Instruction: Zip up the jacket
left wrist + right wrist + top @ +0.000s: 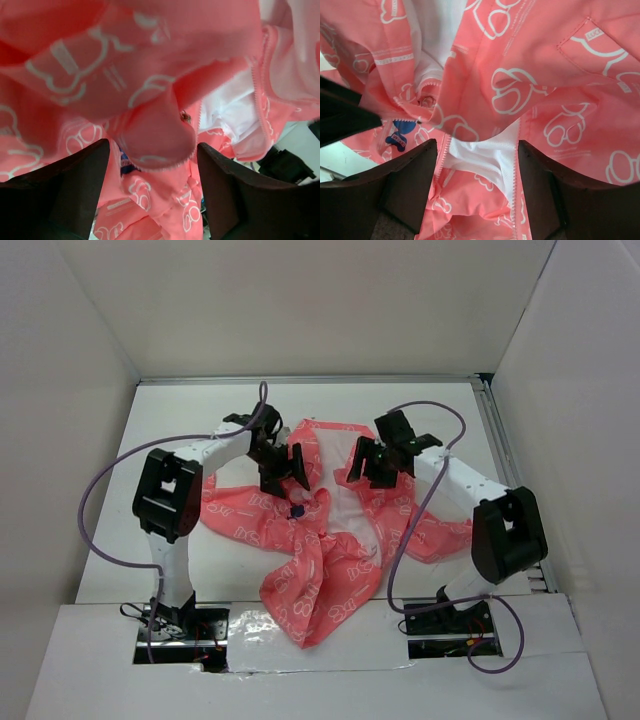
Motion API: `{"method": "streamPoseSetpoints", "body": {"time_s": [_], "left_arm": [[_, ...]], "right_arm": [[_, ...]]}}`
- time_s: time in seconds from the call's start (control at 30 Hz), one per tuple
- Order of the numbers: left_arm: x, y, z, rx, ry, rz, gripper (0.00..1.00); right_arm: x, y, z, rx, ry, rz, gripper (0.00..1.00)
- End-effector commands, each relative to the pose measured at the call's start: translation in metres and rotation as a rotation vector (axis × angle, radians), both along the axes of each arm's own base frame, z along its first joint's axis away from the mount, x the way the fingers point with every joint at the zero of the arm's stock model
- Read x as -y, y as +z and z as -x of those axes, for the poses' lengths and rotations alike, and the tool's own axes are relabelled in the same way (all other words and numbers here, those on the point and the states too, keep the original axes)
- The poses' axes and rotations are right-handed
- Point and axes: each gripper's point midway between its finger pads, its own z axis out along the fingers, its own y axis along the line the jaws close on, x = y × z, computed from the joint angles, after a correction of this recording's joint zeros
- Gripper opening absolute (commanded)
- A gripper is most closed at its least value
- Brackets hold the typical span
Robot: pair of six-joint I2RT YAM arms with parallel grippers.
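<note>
**Top external view.** The jacket [330, 560] lies unzipped at the centre of the tabletop [180, 420]. Its long axis runs far to near. The hem end points toward the far wall, and the collar end reaches onto the white panel [330, 680] between the two arm bases. One sleeve [230, 508] extends left and the other [440, 535] extends right. Pale lining [345, 505] shows between the front panels, and the dark blue mark [297, 510] sits just left of it. The left fingers [272, 470] and right fingers [362, 468] are both over the hem half, near each other but apart. Purple cables [95, 490] loop off both arms, and the right one crosses above the jacket's right side. White walls [300, 310] close three sides. Bare tabletop lies to the left, to the right and beyond the hem.

**Left wrist view.** The left fingers [65, 190] are spread wide and clamp nothing. A fold of coral fabric [150, 135] hangs between them; whether it touches either finger cannot be told. A zipper edge [255, 85] runs beside the lining [230, 110].

**Right wrist view.** The right fingers [555, 190] are spread wide and grip nothing. They straddle two zipper edges [444, 150] with lining [480, 155] between them. The blue mark [400, 132] lies to the left. Above it, a dark tip of the left fingers [350, 120] meets the fabric.
</note>
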Motion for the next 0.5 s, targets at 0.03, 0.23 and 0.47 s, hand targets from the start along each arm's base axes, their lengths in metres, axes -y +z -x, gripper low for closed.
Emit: {"method": "streamPoseSetpoints", "body": {"time_s": [0.03,0.23,0.47], "left_arm": [[0.008,0.004,-0.007,-0.018,-0.001,0.008,0.57],[0.008,0.014,0.001,-0.002,-0.014,0.062,0.00],[0.031,0.103,0.005,0.314,-0.123,0.379,0.00]], "right_arm": [[-0.011,0.049,-0.003,0.104,0.020,-0.028,0.73],[-0.029,0.084,0.005,0.159,0.098,-0.076,0.73],[-0.061,0.096,0.026,0.150,0.198,-0.273,0.73]]}}
